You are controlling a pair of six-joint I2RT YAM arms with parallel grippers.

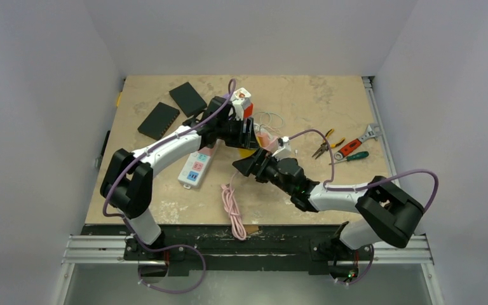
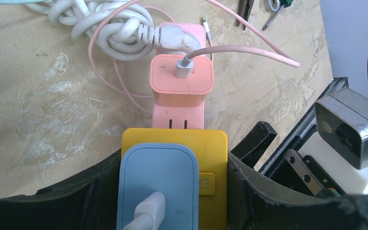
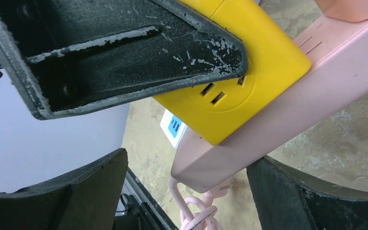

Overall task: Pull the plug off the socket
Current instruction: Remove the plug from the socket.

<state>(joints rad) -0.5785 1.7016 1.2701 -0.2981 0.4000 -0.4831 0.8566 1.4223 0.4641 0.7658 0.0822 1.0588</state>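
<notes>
A yellow plug block [image 2: 211,143] sits on the pink socket strip [image 2: 177,115], with a blue charger [image 2: 158,177] plugged into its top. My left gripper [image 2: 172,167] is shut on the yellow block, one finger pressed against each side. In the right wrist view the yellow block [image 3: 263,57] lies flat against the pink strip [image 3: 278,110], under a left finger [image 3: 124,52]. My right gripper [image 3: 189,163] is open around the strip's free end, with a wide gap on its left side. In the top view both grippers meet at mid-table, left gripper [image 1: 248,136], right gripper [image 1: 249,166].
A pink charger [image 2: 182,76] with a pink cable is plugged in farther along the strip, beside a knotted white cord [image 2: 110,28]. A white and blue power strip [image 1: 194,168], a pink cable coil [image 1: 232,210], two black boxes [image 1: 159,119] and hand tools [image 1: 349,147] lie on the table.
</notes>
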